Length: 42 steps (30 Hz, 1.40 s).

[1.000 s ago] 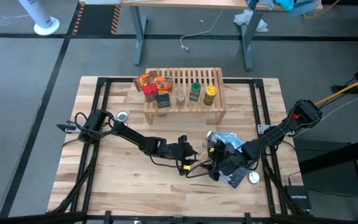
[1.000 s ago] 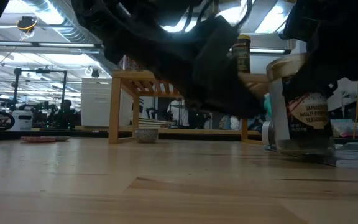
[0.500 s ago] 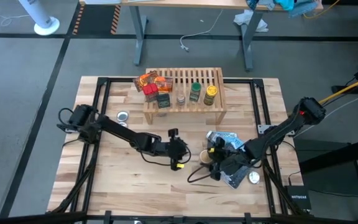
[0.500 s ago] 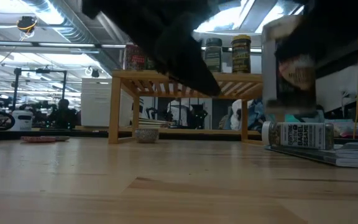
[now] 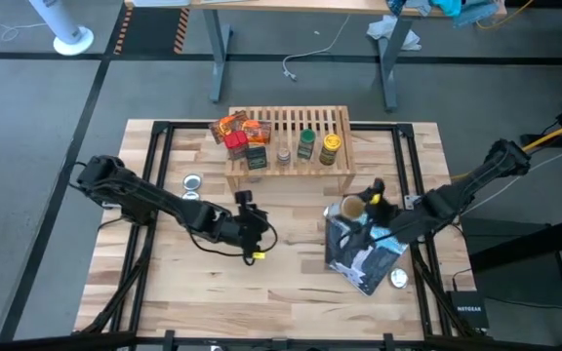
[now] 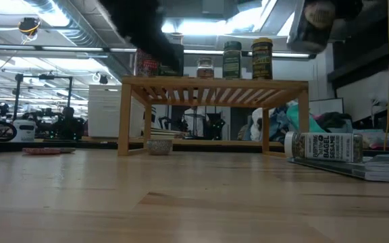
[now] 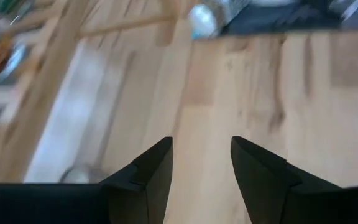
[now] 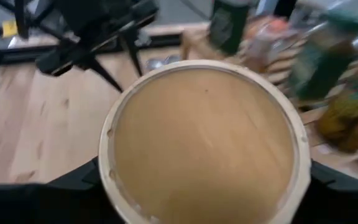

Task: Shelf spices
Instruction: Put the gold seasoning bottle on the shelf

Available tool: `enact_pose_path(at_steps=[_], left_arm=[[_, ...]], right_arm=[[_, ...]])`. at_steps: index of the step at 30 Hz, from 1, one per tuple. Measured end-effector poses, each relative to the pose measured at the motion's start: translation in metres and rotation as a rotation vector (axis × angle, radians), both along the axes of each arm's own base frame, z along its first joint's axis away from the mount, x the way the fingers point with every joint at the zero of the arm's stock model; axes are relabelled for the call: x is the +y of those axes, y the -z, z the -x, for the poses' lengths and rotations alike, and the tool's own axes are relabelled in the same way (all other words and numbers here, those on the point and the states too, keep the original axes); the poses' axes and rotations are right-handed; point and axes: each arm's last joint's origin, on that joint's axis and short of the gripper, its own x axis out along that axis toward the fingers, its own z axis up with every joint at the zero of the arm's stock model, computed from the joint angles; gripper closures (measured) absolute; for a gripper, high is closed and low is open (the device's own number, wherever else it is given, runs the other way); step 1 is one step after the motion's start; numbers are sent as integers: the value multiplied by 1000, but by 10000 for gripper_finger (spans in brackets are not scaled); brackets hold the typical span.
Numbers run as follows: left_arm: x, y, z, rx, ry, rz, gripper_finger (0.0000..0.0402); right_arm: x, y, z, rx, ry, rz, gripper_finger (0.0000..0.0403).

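Five jars [image 5: 305, 144], one shelf [image 5: 330, 166], three silver discs [image 5: 192, 181]

The butcher-block table [image 5: 213, 292] sits in a black frame [image 5: 160, 136]. Three flat silver discs lie on it — two [image 5: 192, 181] left of centre, another [image 5: 398, 279] near the right edge. Glossy blue-and-black books lie flat beside that third disc. Beyond the table, grey floor [image 5: 47, 117], a desk's metal legs [image 5: 221, 49], a white fan base [image 5: 71, 41] — and crumpled cloth [image 5: 394, 31] under the desk.
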Motion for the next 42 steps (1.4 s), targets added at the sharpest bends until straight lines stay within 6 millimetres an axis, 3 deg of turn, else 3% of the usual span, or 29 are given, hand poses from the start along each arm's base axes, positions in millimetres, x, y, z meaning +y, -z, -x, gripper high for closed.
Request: enact_pose_path(at_steps=[7,14,18,23,32,42], left_arm=[[-3,-20,47,42,-155,-61,245],[-12,-41,98,-36,-248,-43,245],[-16,-36,124,-124,-258,21,245],[-19,-15,148,-202,-289,119,245],[-28,23,155,-292,-256,221,245],[-35,34,147,-377,-198,289,245]], right_arm=[[-22,-28,31,-114,49,92,117],[-42,-45,57,-182,94,172,117],[-51,-49,64,-179,117,215,117],[-66,-49,69,-146,143,245,117],[-93,-46,63,-74,148,255,117],[-128,-51,63,-102,130,254,117]])
